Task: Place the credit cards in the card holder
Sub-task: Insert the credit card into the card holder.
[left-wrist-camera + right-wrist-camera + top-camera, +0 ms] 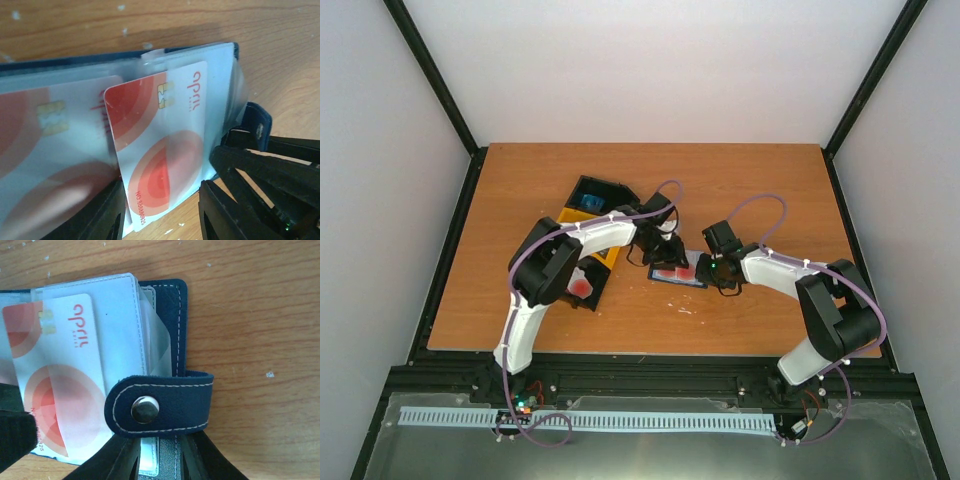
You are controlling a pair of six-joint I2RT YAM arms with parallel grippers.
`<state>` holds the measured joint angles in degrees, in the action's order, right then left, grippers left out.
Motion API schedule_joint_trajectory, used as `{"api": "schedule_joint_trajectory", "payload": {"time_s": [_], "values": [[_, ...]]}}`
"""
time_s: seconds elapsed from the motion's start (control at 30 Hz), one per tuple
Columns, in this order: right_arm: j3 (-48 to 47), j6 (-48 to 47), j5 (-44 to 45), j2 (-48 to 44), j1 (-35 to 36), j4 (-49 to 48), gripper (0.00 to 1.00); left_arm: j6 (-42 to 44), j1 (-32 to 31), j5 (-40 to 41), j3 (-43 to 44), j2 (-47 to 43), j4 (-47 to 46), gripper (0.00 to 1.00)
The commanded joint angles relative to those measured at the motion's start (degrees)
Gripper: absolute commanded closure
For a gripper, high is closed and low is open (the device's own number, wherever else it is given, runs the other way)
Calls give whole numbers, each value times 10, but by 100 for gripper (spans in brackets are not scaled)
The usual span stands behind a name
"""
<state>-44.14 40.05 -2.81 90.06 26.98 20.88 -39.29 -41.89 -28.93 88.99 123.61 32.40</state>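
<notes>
The card holder [662, 282], a dark blue wallet with clear sleeves, lies open on the table mid-centre. A red and white credit card [160, 150] sticks out of a sleeve at a slant, its right long side tucked in. My left gripper [161, 215] is part open at its lower end, one finger by its left long edge. A second credit card [50, 150] sits fully inside the neighbouring sleeve. My right gripper [160, 462] is part open at the holder's edge [172, 340], just below the snap tab [165, 405]. From above, the left gripper [670, 255] and the right gripper [712, 275] meet over the holder.
Black and yellow bins [590, 200] stand behind and left of the holder, under the left arm. One bin [582, 287] holds something red. The right gripper's black fingers [250, 170] crowd the right side of the left wrist view.
</notes>
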Motion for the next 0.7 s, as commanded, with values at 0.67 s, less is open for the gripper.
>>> {"api": "schedule_joint_trajectory", "payload": {"time_s": [0.67], "values": [[27, 14, 18, -63, 0, 22, 75, 8, -4, -106, 7, 20, -58, 56]]}}
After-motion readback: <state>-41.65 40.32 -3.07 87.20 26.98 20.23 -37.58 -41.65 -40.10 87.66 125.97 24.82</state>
